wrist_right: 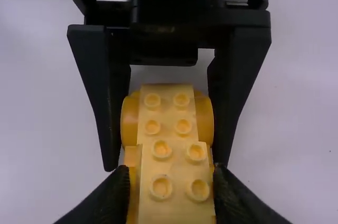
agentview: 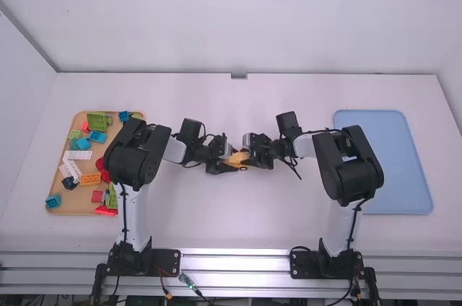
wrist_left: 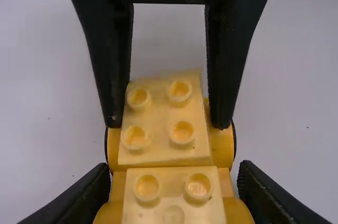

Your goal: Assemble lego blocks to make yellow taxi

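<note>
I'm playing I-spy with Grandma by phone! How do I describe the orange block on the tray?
At the left of the table, find the tan tray. In its near half lies an oblong block. It's orange, unlike the red block and slanting white block beside it.

High view: bright, diffuse light over the table [agentview: 231, 230] and back wall [agentview: 231, 17]; illumination near-even from far edge to near edge. Left wall [agentview: 22, 104] slightly greyer. Strong glare along the metal rail [agentview: 234, 263] at the table's near edge, midway between its near corners. Both wrist views: table greyer than in high view. Yellow blocks [wrist_left: 166, 155]: studded tops pale, sides deeper in tone, consistent with light from above.
</note>
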Controlling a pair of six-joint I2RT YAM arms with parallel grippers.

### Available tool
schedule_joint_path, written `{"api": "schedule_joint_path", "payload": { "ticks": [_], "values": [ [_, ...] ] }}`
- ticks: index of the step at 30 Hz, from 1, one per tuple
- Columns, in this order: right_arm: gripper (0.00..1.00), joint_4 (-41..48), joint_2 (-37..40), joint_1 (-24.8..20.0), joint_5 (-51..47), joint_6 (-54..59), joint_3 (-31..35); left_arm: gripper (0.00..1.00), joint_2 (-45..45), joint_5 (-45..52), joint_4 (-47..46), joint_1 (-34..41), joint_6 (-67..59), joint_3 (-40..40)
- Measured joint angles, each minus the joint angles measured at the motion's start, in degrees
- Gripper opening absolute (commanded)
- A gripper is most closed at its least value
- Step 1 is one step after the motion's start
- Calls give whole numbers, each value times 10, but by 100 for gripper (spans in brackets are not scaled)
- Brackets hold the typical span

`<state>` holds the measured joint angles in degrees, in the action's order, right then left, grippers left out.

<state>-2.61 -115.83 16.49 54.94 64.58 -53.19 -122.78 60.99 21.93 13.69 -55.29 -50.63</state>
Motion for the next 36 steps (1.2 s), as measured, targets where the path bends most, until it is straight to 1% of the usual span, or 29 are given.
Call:
{"api": "schedule_joint_path", "payload": {
  "ticks": [2, 5, 8, 10, 11, 12, 13, 15, 17, 20, 21, 22, 23, 24, 25, 26, 27, 28, 33, 35, 36],
  "values": [
    [54, -1, 0, 0, 0, 1, 0, 41, 0, 0, 0, 0, 0, 0],
    [54, -1, 0, 0, 0, 1, 0, 41, 0, 0, 0, 0, 0, 0],
    [50, -1, 0, 0, 0, 1, 0, 41, 0, 0, 0, 0, 0, 0],
    [40, -2, 0, 0, 0, 1, 0, 41, 0, 0, 0, 0, 0, 0],
    [40, -1, 0, 0, 0, 1, 0, 41, 0, 0, 0, 0, 0, 0],
    [36, -2, 0, 0, 0, 1, 0, 40, 0, 0, 0, 0, 0, 0],
    [29, -2, 0, 0, 0, 1, 0, 40, 0, 0, 0, 0, 0, 0],
    [26, -2, 0, 0, 2, 1, 0, 40, 0, 0, 0, 0, 0, 0],
    [20, -1, 0, 0, 1, 1, 0, 38, 0, 0, 0, 0, 0, 0],
    [15, -1, 0, 0, 1, 1, 0, 36, 0, 0, 0, 0, 0, 0],
    [15, -1, 0, 0, 2, 1, 0, 36, 0, 0, 0, 0, 0, 0],
    [19, -1, 0, 0, 2, 1, 0, 36, 0, 0, 0, 0, 0, 0],
    [29, -1, 0, 0, 2, 1, 0, 36, 0, 0, 0, 0, 0, 0],
    [44, -1, 0, 0, 2, 1, 0, 36, 0, 0, 0, 0, 0, 0],
    [56, -1, 0, 0, 2, 0, 0, 36, 0, 0, 0, 0, 0, 0],
    [82, -1, 0, 0, 1, 0, 0, 36, 0, 0, 0, 0, 0, 0],
    [90, -2, 0, 0, 1, 1, 0, 36, 0, 0, 0, 0, 0, 0],
    [93, -3, 0, 0, 1, 1, 0, 36, 0, 0, 0, 0, 0, 0],
    [96, -21, 0, -4, 30, 1, 0, 36, 0, 0, 0, 0, 0, 0],
    [91, -30, 0, -11, 58, 1, 0, 36, 0, 0, 0, 0, 0, 0],
    [81, -34, 0, -15, 71, 1, 0, 36, 0, 0, 0, 0, 0, 0]
  ]
}}
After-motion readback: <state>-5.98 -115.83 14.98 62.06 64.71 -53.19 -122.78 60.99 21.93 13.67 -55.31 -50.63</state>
